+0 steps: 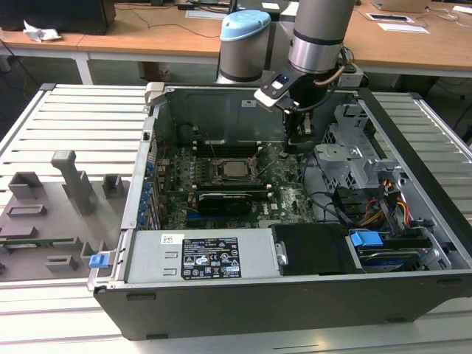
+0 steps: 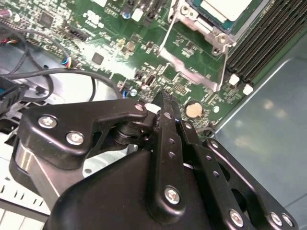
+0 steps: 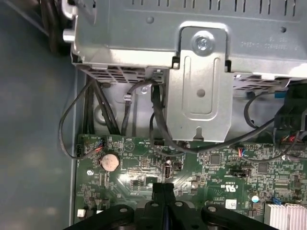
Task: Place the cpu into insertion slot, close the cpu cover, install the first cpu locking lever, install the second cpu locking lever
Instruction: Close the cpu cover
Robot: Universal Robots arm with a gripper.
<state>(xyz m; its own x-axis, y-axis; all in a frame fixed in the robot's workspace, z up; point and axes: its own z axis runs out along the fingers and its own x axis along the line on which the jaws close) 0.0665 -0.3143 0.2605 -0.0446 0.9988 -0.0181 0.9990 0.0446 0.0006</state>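
Black fingers (image 2: 168, 115) together above motherboard (image 2: 120, 57)

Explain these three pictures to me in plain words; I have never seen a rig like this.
The exterior view looks at a robot arm reaching into an open computer case that lies on a slatted grey table. The two wrist views come from cameras riding on the arm, looking past its black gripper at the green motherboard. The gripper is shut, holds nothing, and hangs close over the board near a round coin battery. The cpu, a silvery square chip, sits in the insertion slot mid-board. Grey holder blocks stand on the table at the exterior view's left.
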